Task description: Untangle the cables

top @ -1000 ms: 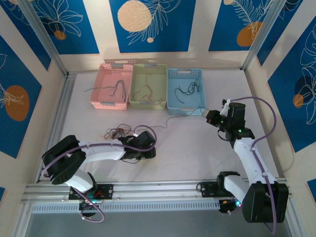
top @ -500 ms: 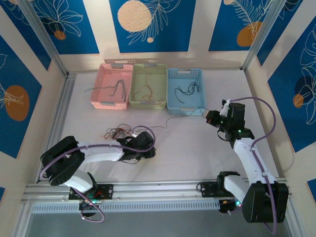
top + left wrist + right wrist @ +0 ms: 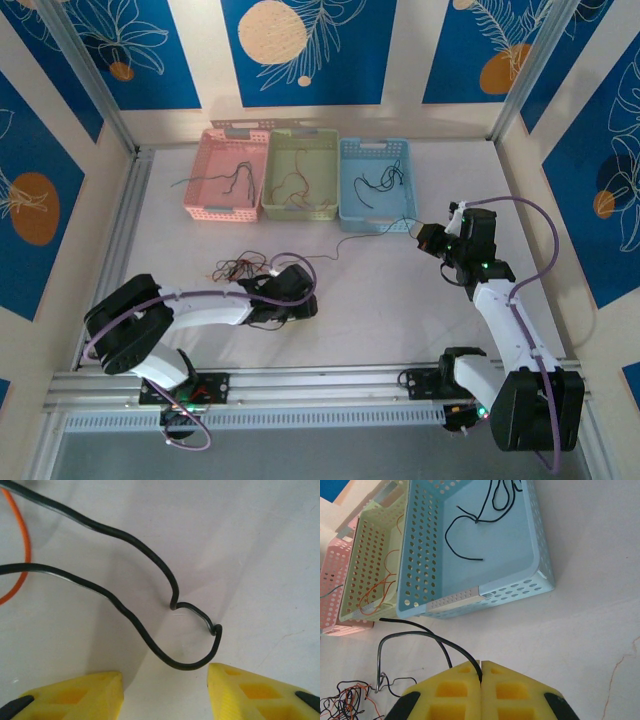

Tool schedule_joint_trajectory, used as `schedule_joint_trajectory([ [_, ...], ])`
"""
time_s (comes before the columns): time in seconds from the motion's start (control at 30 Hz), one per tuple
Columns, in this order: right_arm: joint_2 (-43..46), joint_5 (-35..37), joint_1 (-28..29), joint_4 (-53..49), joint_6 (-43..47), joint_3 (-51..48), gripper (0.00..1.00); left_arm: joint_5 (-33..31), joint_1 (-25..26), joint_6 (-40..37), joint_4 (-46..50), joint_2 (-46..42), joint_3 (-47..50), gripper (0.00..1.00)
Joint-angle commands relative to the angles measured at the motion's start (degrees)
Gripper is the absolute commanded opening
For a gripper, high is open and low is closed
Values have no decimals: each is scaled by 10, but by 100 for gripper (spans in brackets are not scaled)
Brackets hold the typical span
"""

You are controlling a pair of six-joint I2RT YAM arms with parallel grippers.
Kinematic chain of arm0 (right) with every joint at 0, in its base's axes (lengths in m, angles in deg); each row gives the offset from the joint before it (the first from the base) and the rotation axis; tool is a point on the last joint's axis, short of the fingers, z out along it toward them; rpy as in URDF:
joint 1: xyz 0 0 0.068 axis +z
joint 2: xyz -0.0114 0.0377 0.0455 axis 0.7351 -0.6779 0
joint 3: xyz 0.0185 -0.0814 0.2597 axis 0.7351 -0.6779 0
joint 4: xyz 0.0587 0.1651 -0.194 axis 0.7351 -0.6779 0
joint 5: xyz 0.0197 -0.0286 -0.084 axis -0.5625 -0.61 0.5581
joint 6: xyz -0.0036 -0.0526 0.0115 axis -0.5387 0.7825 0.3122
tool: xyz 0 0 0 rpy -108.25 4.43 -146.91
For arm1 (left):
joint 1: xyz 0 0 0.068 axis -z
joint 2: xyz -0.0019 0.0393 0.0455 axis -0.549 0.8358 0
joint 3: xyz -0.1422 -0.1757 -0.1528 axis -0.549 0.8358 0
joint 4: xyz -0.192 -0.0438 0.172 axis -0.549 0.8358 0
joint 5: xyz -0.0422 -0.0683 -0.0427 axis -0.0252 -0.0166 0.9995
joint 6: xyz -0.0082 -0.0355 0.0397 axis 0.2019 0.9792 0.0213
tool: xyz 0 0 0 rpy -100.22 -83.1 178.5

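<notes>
A tangle of thin black, orange and brown cables (image 3: 238, 268) lies on the white table left of centre. One black cable (image 3: 350, 240) runs from it rightward to my right gripper (image 3: 425, 238), which is shut on that black cable (image 3: 445, 645) between its yellow pads (image 3: 455, 680). My left gripper (image 3: 288, 298) sits low just right of the tangle. Its jaws are open in the left wrist view (image 3: 165, 690), and a bent loop of black cable (image 3: 150, 645) lies on the table just ahead of the fingertips. An orange cable (image 3: 25, 555) curves at the left edge.
Three baskets stand in a row at the back: pink (image 3: 205, 170), green (image 3: 300, 137) and blue (image 3: 375, 145), each with loose wires inside. The blue basket (image 3: 520, 587) is just ahead of my right gripper. Metal frame rails border the table.
My left gripper has shifted slightly beside the tangle. The right arm holds still with the black cable in its grip.
</notes>
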Motion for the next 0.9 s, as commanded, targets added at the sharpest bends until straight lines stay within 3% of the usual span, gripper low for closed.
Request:
schedule_joint_trajectory([
  [0.0, 2, -15, 4, 5, -2, -4, 0, -10, 0, -3, -180, 23, -33, 51],
  [0.37, 0, -16, 4, 6, -3, -3, 0, -38, 5, -11, -119, -15, -46, 52],
  [0.7, -4, -19, 4, 6, -3, -2, 0, -40, 5, 7, -60, 15, -52, 58],
  [0.8, -6, -20, 4, 8, -4, -3, 0, -41, 2, -26, -18, 36, -78, 59],
  [0.87, -8, -22, 4, 8, -4, -1, 0, -43, 1, -87, 28, 51, -116, 60],
])
